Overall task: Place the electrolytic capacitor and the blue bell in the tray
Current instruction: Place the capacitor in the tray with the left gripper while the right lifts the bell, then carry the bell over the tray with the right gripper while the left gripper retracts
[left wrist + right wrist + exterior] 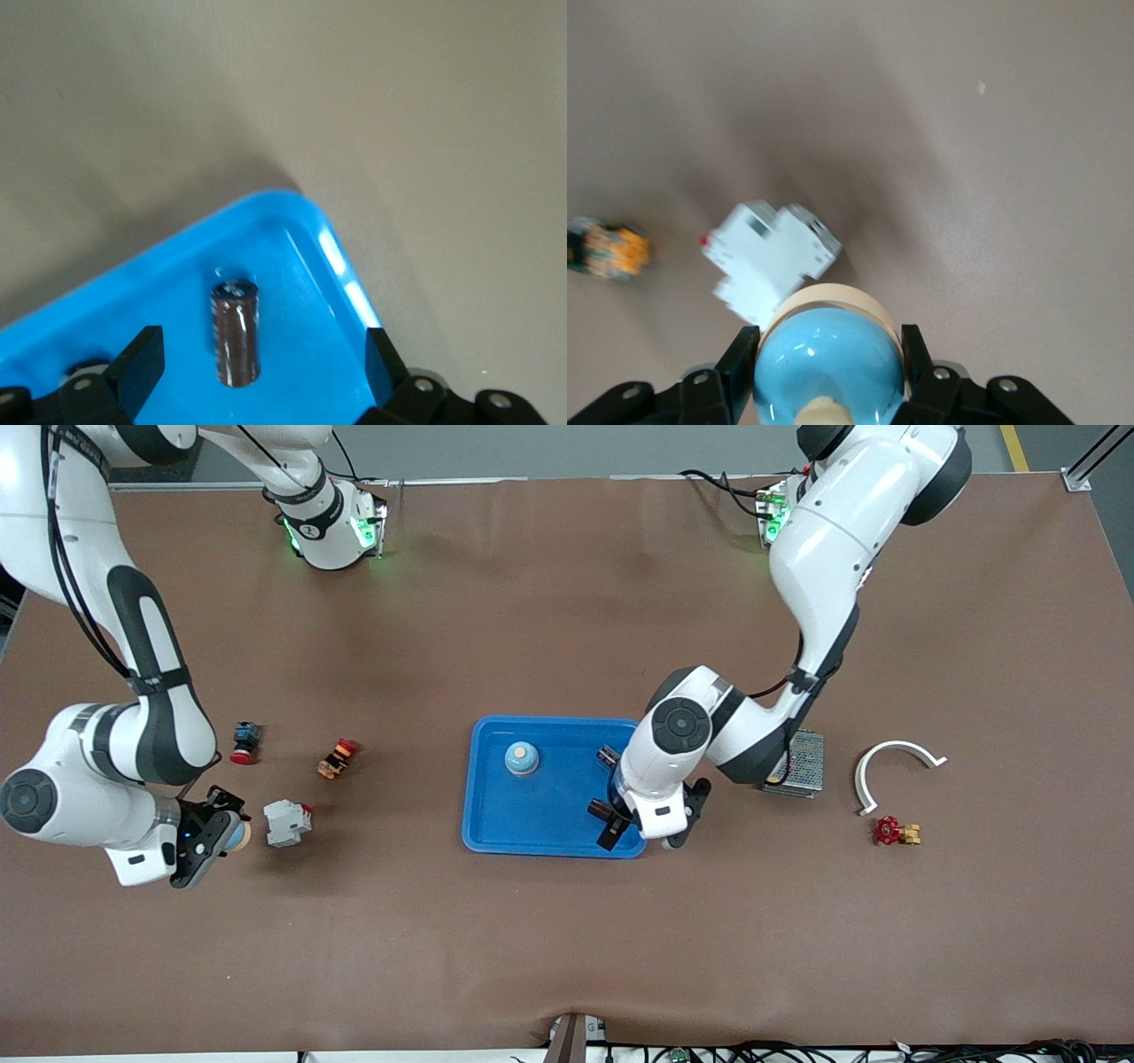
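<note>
The blue tray [532,819] lies mid-table. My left gripper [647,831] hovers over the tray corner nearest the left arm's end, open. A dark brown electrolytic capacitor [236,335] lies loose on the tray floor [301,292] between the spread fingers [137,365], touching neither; it also shows in the front view [600,809]. One blue bell [521,758] sits in the tray. Toward the right arm's end, my right gripper [217,840] is shut on a second blue bell [828,363] with a cream base, low over the table.
A second dark cylinder [608,756] lies in the tray. A white breaker [288,823], an orange button [337,758] and a red-capped button [245,742] lie near the right gripper. A mesh box [796,763], a white curved clip [895,766] and a red valve [895,832] lie toward the left arm's end.
</note>
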